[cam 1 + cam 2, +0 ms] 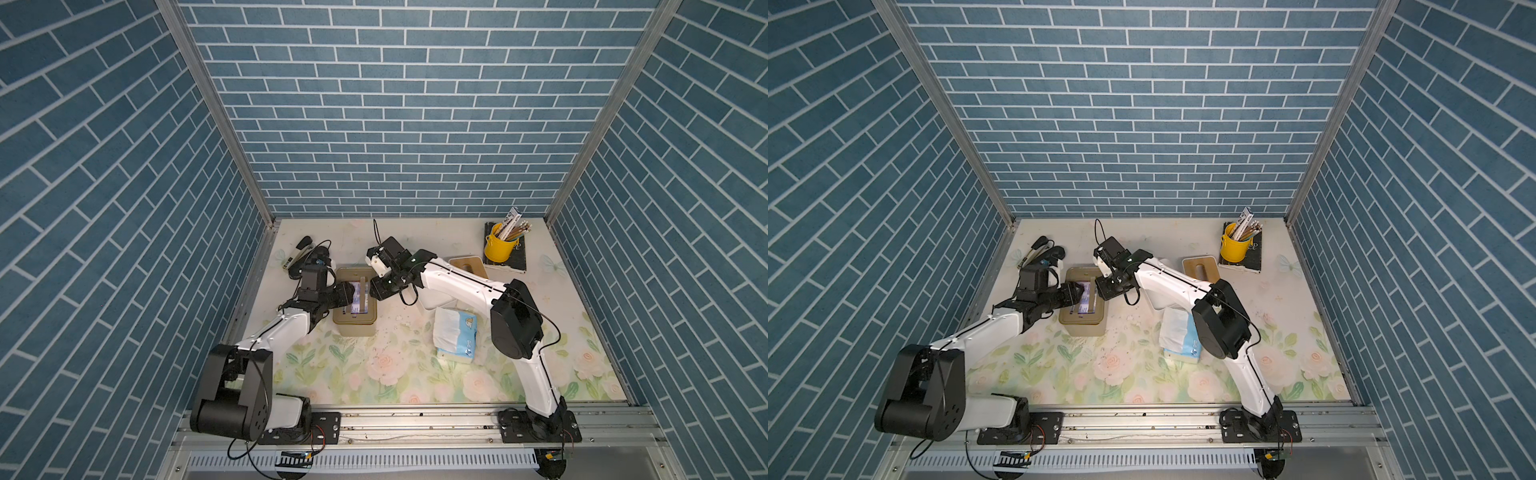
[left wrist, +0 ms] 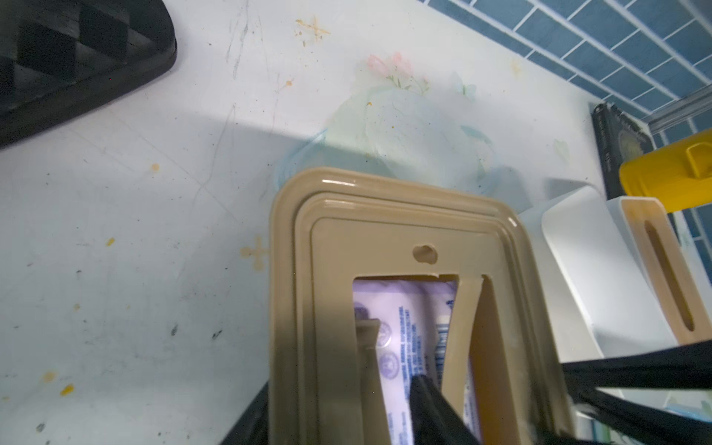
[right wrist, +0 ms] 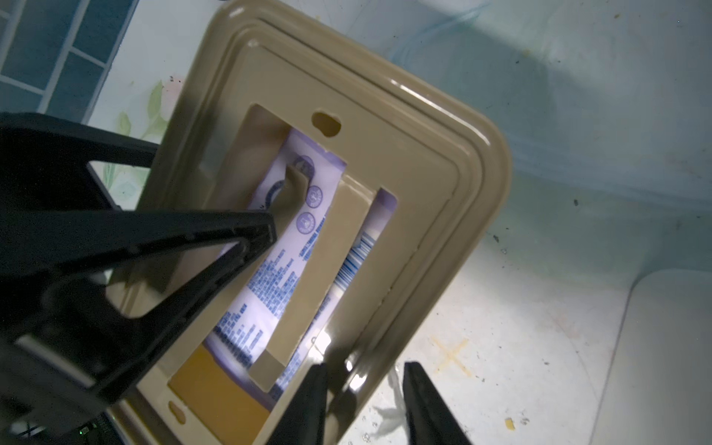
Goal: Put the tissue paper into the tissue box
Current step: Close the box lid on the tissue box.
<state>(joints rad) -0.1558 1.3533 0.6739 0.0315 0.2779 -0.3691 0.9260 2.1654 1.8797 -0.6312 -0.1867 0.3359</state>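
The tan tissue box (image 1: pixel 354 328) (image 1: pixel 1084 326) stands at the table's left with its open-framed face up. A purple-and-white pack of tissue paper (image 1: pixel 360 301) (image 2: pixel 400 335) (image 3: pixel 277 277) lies inside it, under a tan cross strip. My left gripper (image 1: pixel 348 294) (image 2: pixel 339 389) is open astride the box's left wall. One of its fingers (image 3: pixel 250 231) reaches into the opening over the pack and the other stays outside. My right gripper (image 1: pixel 380 291) (image 3: pixel 365 366) is open astride the box's right rim, with table showing between its outer finger and the wall.
A blue-and-white tissue pack (image 1: pixel 455 334) lies right of centre under the right arm. A white box with a slotted wooden lid (image 1: pixel 467 266) sits behind it. A yellow cup of pencils (image 1: pixel 500 245) stands on a black book (image 1: pixel 517 262) at the back right. A black stapler (image 1: pixel 299 253) lies at the back left.
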